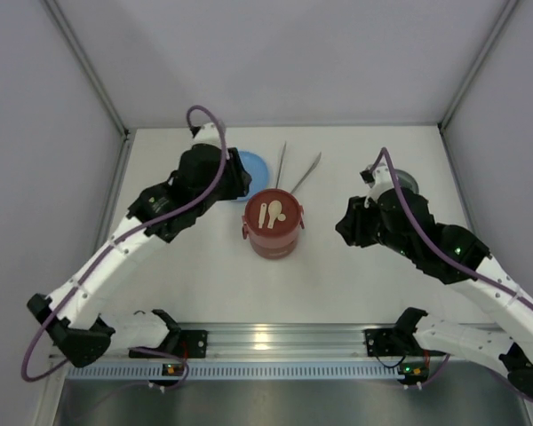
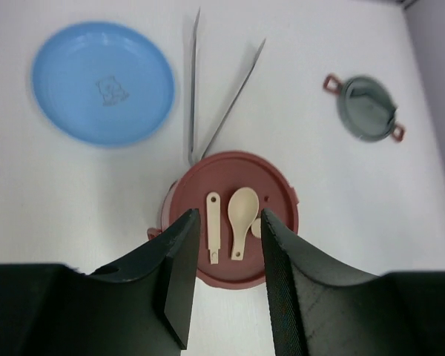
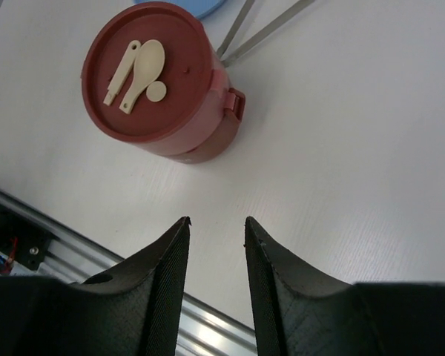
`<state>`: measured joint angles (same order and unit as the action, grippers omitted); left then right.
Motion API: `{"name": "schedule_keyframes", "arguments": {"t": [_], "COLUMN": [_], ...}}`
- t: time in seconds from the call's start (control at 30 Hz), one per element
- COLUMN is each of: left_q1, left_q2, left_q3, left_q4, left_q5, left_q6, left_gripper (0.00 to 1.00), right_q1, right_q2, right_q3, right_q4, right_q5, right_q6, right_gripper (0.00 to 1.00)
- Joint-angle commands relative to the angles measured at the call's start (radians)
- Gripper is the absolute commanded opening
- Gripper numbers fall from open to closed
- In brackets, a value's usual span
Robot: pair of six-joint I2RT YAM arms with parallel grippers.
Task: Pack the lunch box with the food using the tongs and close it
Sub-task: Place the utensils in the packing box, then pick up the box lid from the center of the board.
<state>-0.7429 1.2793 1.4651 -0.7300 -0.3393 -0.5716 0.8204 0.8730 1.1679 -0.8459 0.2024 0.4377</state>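
1. The lunch box (image 1: 272, 224) is standing mid-table (image 1: 204, 284), with a spoon (image 2: 241, 219) lying on top of it.
2. The tongs (image 2: 194, 89) are lying just behind it.
3. The plate (image 2: 102, 81) is sitting behind it, leftward.
4. The handled lid (image 2: 368, 107) is resting well apart, behind and rightward.

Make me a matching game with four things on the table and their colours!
Things:
1. plate
2. tongs
3. lunch box
4. top lid

Colours:
A. silver
B. grey with red handles
C. light blue
D. dusty red

Pairs: 1-C, 2-A, 3-D, 4-B
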Motion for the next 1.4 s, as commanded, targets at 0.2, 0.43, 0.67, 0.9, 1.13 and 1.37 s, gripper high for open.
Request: {"name": "schedule_keyframes", "arguments": {"t": [0.2, 0.43, 0.67, 0.9, 1.13, 1.37], "left_q1": [0.315, 0.326, 0.326, 0.327, 0.326, 0.326], "left_q2": [-0.198, -0.305, -0.449, -0.574, -0.643, -0.667], "left_q3": [-0.178, -0.321, -0.408, -0.526, -0.585, -0.6], "left_q4": [0.215, 0.216, 0.121, 0.098, 0.084, 0.089], "left_q5": [0.379, 0.391, 0.363, 0.315, 0.272, 0.252], "left_q6": [-0.02, -0.039, 0.051, 0.128, 0.193, 0.205], "left_gripper": [0.44, 0.46, 0.47, 0.48, 0.48, 0.5], "right_q1": [-0.188, -0.674, -0.892, -0.972, -0.997, -0.997], "right_q2": [0.13, 0.395, 0.616, 0.783, 0.888, 0.992], "right_q3": [0.096, 0.136, 0.166, 0.292, 0.308, 0.358], "right_q4": [-0.001, 0.116, 0.281, 0.282, 0.301, 0.277], "right_q5": [0.129, -0.226, -0.267, -0.17, -0.159, -0.167], "right_q6": [-0.019, 0.068, 0.248, 0.328, 0.536, 0.706], "right_gripper": [0.43, 0.44, 0.46, 0.52, 0.56, 0.56]}}
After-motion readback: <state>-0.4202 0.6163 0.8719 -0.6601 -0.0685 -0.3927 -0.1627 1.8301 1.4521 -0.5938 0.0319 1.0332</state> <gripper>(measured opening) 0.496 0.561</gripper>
